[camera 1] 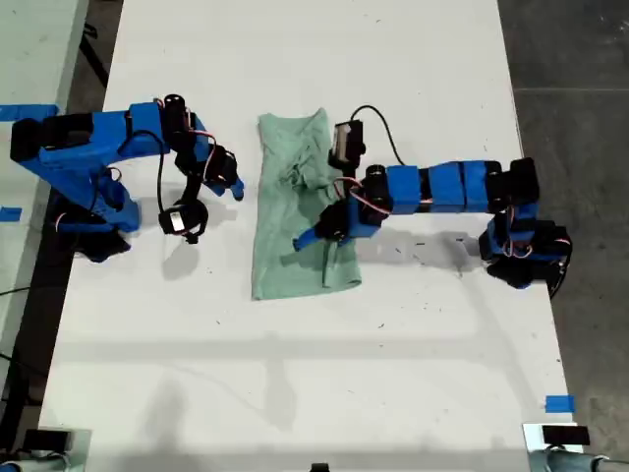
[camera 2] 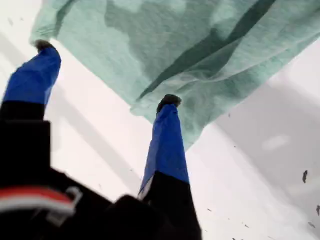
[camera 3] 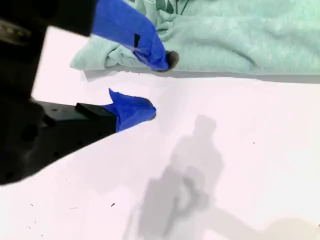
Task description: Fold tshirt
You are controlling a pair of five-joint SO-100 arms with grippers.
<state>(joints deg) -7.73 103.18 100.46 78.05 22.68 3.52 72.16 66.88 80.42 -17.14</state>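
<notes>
The pale mint-green, wrinkly cloth tshirt (camera 1: 295,202) is lying in a folded strip on the white counter (camera 1: 295,374), mid-scene in the exterior view. My first gripper (camera 1: 316,249) is hovering over its lower edge, released. My second gripper (camera 3: 162,85) is hanging released, just beside the cloth.

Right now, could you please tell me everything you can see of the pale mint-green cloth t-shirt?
The pale mint-green cloth t-shirt is soft, wrinkly and unprinted, lying folded into a long strip on the white table, bunched near its middle. My first gripper hangs open over its lower corner on the exterior view's right; my second gripper is open beside its edge, one finger against the cloth.
</notes>
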